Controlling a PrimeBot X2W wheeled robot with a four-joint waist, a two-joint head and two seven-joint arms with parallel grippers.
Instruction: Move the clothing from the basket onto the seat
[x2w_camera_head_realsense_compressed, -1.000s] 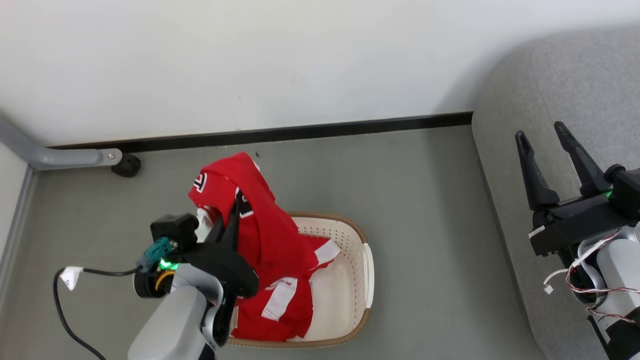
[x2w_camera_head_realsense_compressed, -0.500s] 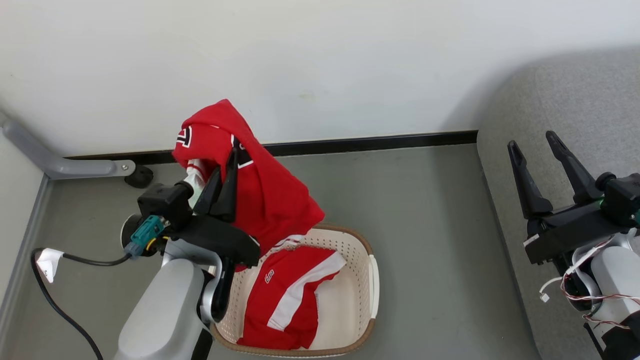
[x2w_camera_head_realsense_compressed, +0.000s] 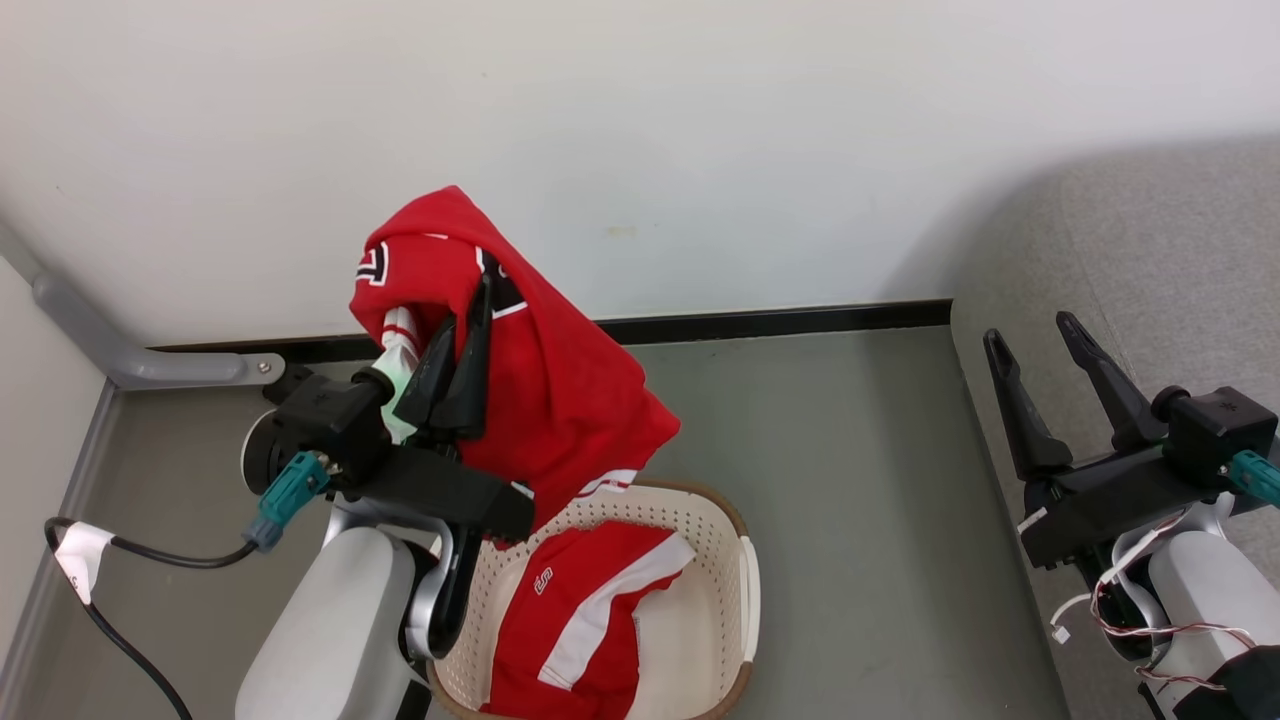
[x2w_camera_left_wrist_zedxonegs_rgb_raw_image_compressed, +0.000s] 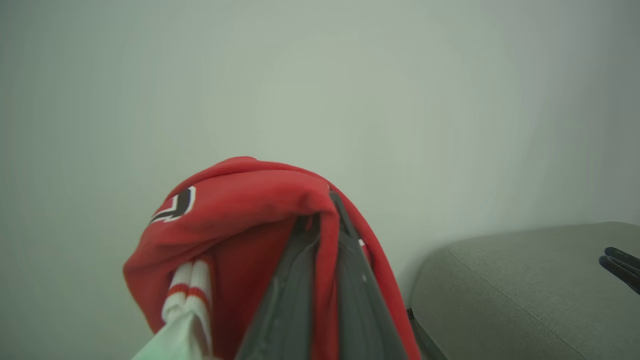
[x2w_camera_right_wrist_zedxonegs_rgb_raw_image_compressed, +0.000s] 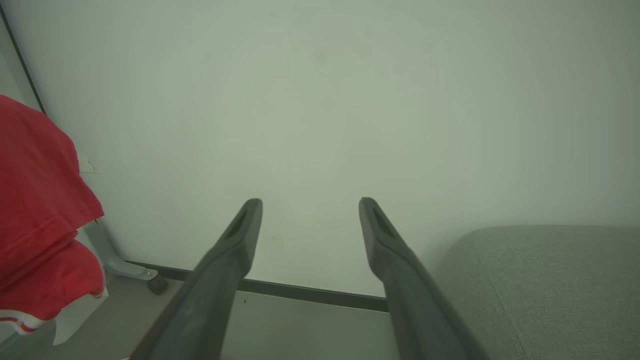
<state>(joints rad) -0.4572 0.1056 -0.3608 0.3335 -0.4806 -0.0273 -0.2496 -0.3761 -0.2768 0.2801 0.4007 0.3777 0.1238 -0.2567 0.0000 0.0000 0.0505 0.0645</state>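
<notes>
Now that the left gripper (x2w_camera_head_realsense_compressed: 468, 305), fingers pinched shut on a red garment (x2w_camera_head_realsense_compressed: 560, 400), has lifted it above the basket (x2w_camera_head_realsense_compressed: 745, 590), next likely comes the handover to the right gripper. Garment hangs long axis vertical, striped hem down. Second garment (x2w_camera_head_realsense_compressed: 570, 610) lies in basket. Right gripper (x2w_camera_head_realsense_compressed: 1028, 328) spread wide, empty.

Open lane
Bare grey floor (x2w_camera_head_realsense_compressed: 860, 480) runs between cream perforated basket (x2w_camera_head_realsense_compressed: 620, 505) and grey fabric seat (x2w_camera_head_realsense_compressed: 1150, 260); white wall (x2w_camera_head_realsense_compressed: 750, 130) blocks the far side.
</notes>
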